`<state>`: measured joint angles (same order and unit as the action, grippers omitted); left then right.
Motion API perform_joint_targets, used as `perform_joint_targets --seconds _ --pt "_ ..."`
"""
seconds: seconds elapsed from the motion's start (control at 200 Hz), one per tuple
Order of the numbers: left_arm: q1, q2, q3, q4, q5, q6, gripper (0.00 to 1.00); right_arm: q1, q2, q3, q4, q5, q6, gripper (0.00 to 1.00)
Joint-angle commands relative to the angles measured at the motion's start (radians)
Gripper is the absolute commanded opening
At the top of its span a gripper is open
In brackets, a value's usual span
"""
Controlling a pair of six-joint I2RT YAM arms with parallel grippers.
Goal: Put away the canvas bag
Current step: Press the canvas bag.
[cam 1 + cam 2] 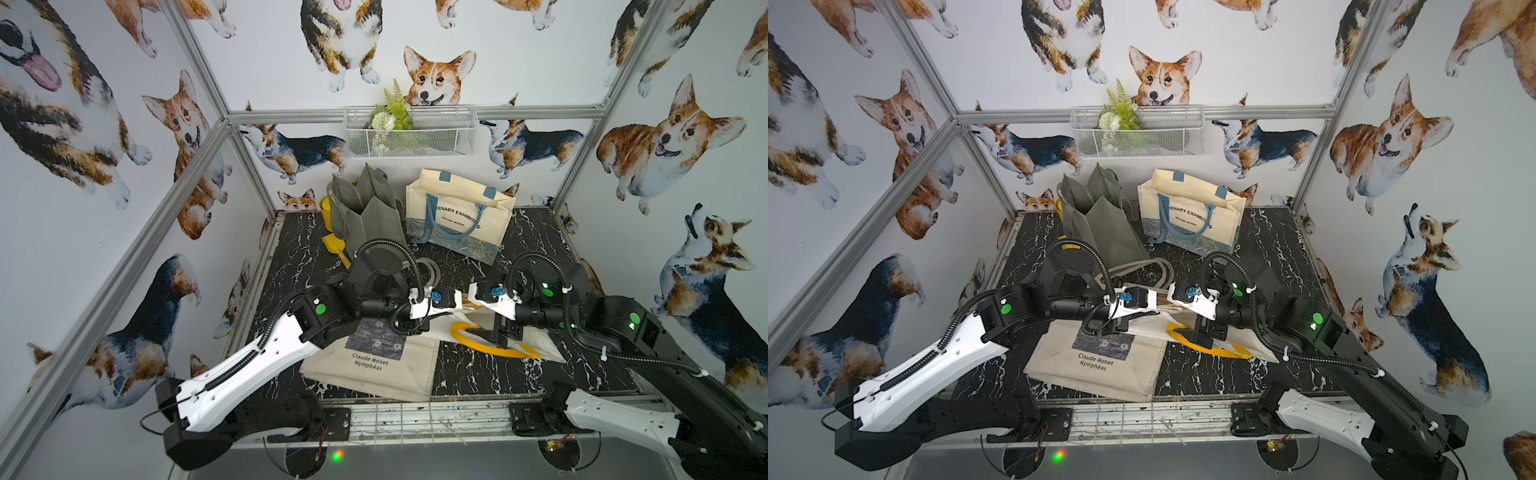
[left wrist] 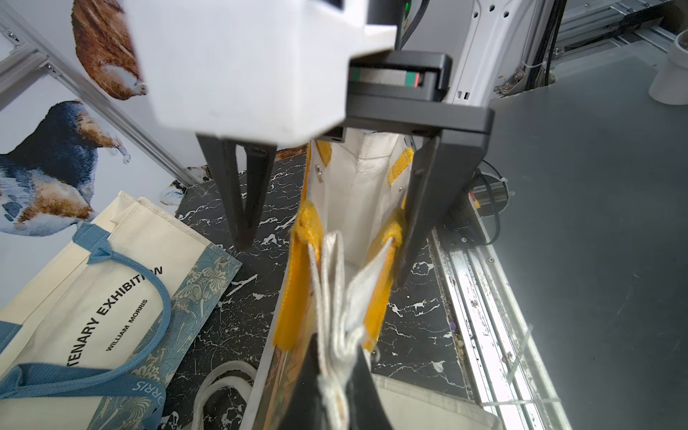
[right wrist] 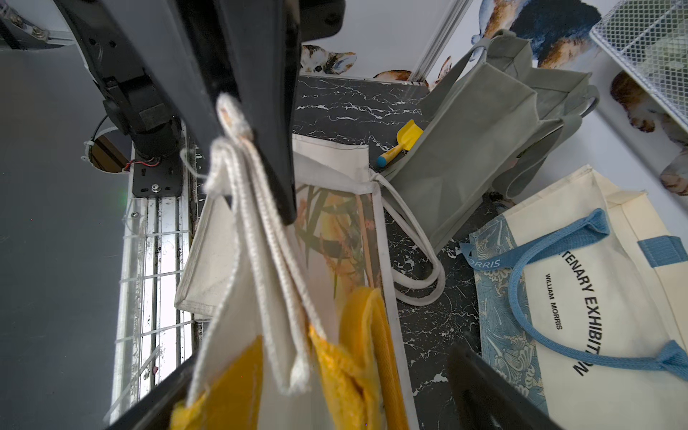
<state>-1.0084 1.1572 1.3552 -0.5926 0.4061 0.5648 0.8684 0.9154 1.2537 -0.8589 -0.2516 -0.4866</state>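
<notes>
The left gripper [image 2: 337, 346] pinched the white rim of the canvas bag [image 2: 372, 186], which hung from it over the marble table [image 1: 540, 249]. The right gripper [image 2: 322, 260] stood wide open astride its mouth, with corgi-print walls [image 1: 685, 62] around.

Grey bag [image 1: 370, 216], tote [image 1: 453, 224], rear crowded (near wall)

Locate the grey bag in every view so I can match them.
In a top view: grey bag at the back, left of centre.
In a top view: same spot.
Left wrist: not in it.
Right wrist: grey bag next to the landmark.
Shared landmark: blue-handled cream bag, in all four.
</notes>
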Motion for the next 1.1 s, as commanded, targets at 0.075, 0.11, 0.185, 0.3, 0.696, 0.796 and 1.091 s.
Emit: perform_joint_targets --seconds 0.075,0.11,0.185,0.3,0.696,0.796,1.091 --pt "-0.001 -0.005 0.011 0.117 -0.02 -0.004 0.0 -0.006 -0.021 -0.031 0.045 -0.046 0.0 0.64" --pt "-0.002 -0.007 0.006 0.128 -0.025 -0.011 0.0 -0.009 -0.031 -0.043 0.058 -0.044 0.006 0.48" --pt "-0.002 -0.014 -0.011 0.163 -0.038 -0.034 0.0 -0.016 -0.054 -0.069 0.086 -0.047 0.013 0.25" --pt "-0.001 -0.036 -0.058 0.218 -0.073 -0.073 0.21 -0.043 -0.069 -0.075 0.088 -0.074 0.022 0.0" --pt "0.196 -0.299 -0.461 0.396 0.025 -0.185 0.75 -0.111 -0.053 0.018 -0.032 -0.236 0.007 0.0" --pt "0.247 -0.313 -0.493 0.421 0.054 -0.178 0.76 -0.111 -0.041 0.029 -0.065 -0.279 -0.018 0.0" --pt "0.306 -0.289 -0.493 0.437 0.191 -0.148 0.8 -0.111 -0.026 0.062 -0.134 -0.285 -0.099 0.0"
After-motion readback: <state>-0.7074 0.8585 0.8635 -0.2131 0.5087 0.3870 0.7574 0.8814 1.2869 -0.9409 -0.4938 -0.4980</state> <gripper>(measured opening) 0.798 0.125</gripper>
